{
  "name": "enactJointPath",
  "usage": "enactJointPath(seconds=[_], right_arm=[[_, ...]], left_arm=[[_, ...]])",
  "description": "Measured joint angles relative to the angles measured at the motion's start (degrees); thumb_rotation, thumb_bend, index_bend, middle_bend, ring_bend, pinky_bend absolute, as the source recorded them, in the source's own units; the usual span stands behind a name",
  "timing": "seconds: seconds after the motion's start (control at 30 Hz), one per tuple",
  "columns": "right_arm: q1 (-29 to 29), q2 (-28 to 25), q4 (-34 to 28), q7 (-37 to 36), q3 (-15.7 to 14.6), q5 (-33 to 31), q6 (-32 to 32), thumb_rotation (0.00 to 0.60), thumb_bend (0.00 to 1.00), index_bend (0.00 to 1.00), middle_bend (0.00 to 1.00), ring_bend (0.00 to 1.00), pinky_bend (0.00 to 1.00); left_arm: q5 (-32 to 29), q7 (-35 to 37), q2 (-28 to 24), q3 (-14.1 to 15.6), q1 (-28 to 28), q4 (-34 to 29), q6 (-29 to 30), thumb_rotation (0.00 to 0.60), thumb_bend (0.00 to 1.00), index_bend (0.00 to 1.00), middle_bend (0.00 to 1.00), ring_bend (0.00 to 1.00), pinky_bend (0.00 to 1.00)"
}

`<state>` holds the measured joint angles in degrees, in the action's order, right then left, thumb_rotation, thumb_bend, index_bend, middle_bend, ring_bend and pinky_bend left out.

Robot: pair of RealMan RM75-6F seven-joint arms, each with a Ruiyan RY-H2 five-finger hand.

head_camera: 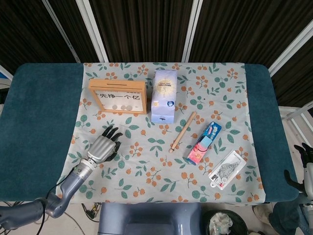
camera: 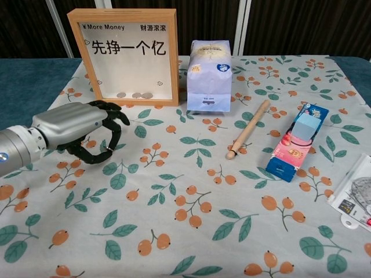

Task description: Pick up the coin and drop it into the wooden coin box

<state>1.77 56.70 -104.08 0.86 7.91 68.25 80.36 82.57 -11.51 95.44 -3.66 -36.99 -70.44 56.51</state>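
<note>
The wooden coin box (head_camera: 118, 96) (camera: 130, 55) stands upright at the back left of the floral cloth, with several coins (camera: 136, 95) lying at its bottom behind the pane. My left hand (head_camera: 103, 147) (camera: 81, 130) hovers just in front of the box, a little to its left, lifted off the cloth. Its fingers are curled, and its thumb and a fingertip (camera: 108, 152) meet on a small pale thing that looks like the coin. My right hand (head_camera: 304, 166) hangs beyond the table's right edge, fingers apart and holding nothing.
A pale purple pack (head_camera: 164, 95) (camera: 209, 75) stands right of the box. A wooden stick (head_camera: 183, 130) (camera: 249, 128), a blue and pink carton (head_camera: 205, 142) (camera: 297, 142) and a blister pack (head_camera: 227, 169) (camera: 356, 197) lie to the right.
</note>
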Motion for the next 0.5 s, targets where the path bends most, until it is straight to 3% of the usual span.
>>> enactJointPath(seconds=[0.23, 0.37, 0.5], right_arm=[[0.02, 0.05, -0.09, 0.14, -0.08, -0.04, -0.08, 0.6, 0.44, 0.15, 0.07, 0.01, 0.0], [0.04, 0.11, -0.13, 0.28, -0.11, -0.07, -0.08, 0.6, 0.44, 0.15, 0.07, 0.01, 0.0], [0.04, 0.17, -0.16, 0.42, -0.11, -0.14, -0.02, 0.6, 0.44, 0.15, 0.07, 0.01, 0.0]], left_arm=[[-7.22, -3.93, -10.35, -7.01, -3.35, -15.65, -3.52, 0.6, 0.5, 0.71, 0.19, 0.0, 0.0], [-16.56, -8.93, -18.23, -12.64, -6.56, -24.67, -5.89, 0.6, 0.5, 0.71, 0.19, 0.0, 0.0], [-27.08, -13.49, -24.68, -16.74, -10.24, -29.62, -7.68, 0.6, 0.5, 0.71, 0.19, 0.0, 0.0]])
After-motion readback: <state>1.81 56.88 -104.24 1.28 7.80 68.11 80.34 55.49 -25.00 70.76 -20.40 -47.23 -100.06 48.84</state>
